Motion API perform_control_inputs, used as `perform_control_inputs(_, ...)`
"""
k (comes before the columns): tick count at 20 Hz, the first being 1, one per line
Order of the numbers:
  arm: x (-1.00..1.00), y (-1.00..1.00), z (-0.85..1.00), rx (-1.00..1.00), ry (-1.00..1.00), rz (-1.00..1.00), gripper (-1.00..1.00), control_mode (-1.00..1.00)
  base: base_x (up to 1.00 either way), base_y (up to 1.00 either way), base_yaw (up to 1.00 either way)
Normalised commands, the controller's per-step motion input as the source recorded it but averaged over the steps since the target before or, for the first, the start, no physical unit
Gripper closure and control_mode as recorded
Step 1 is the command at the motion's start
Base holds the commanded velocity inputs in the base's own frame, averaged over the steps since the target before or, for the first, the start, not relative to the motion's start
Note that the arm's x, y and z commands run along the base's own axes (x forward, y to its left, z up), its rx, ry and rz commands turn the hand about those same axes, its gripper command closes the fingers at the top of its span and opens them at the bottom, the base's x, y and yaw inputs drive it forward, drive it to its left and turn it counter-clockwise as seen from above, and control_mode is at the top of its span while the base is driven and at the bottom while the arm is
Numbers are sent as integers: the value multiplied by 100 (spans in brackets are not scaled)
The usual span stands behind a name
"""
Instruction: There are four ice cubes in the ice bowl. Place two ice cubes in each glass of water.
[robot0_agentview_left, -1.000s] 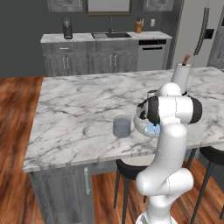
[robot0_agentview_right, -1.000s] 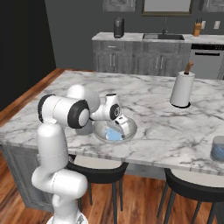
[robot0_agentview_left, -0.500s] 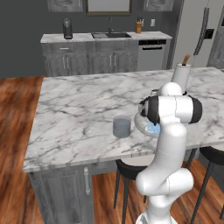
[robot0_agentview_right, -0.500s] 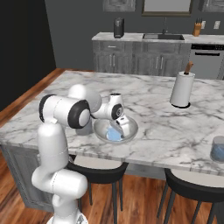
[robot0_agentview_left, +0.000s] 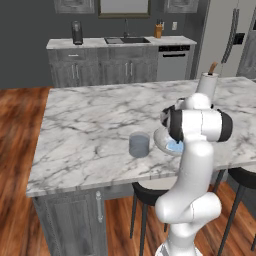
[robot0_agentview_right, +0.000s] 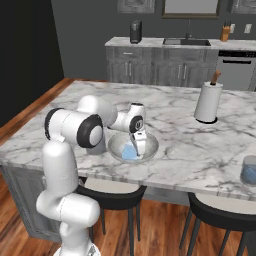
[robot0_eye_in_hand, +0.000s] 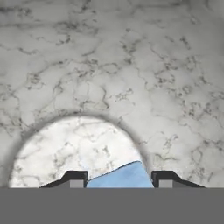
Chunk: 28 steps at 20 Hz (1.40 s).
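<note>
Since a second ago we have drawn our gripper (robot0_eye_in_hand: 119, 178) narrow around an ice cube (robot0_eye_in_hand: 120, 176) inside the ice bowl (robot0_agentview_right: 116, 146).

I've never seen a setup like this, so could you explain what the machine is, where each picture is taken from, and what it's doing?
It's a white robot arm at a marble kitchen island. Two pictures come from cameras behind it, left and right; the third looks along its hand. Its gripper reaches down into the ice bowl, and the hand view shows a light blue ice cube between the two dark fingers, apparently pinched. One glass of water stands beside the bowl, another farther right. A tall white cylinder stands behind.
</note>
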Motion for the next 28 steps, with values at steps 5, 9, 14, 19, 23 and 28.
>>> perform_control_inputs(5, -37, 19, 78, 0, -18, -24, 100, -100, 0, 0, 0)
perform_control_inputs(9, -63, 8, 65, 0, -19, -28, 100, -100, 0, 0, 0)
perform_control_inputs(14, -89, -22, 29, 0, -26, -39, 100, -100, 0, 0, 0)
perform_control_inputs(19, -61, -21, 71, 0, -28, -40, 100, -100, 0, 0, 0)
perform_control_inputs(23, -9, 0, 97, 0, -32, -45, 100, -100, 0, 0, 0)
perform_control_inputs(28, -2, -23, 53, 0, -14, -55, 100, -100, 0, 0, 0)
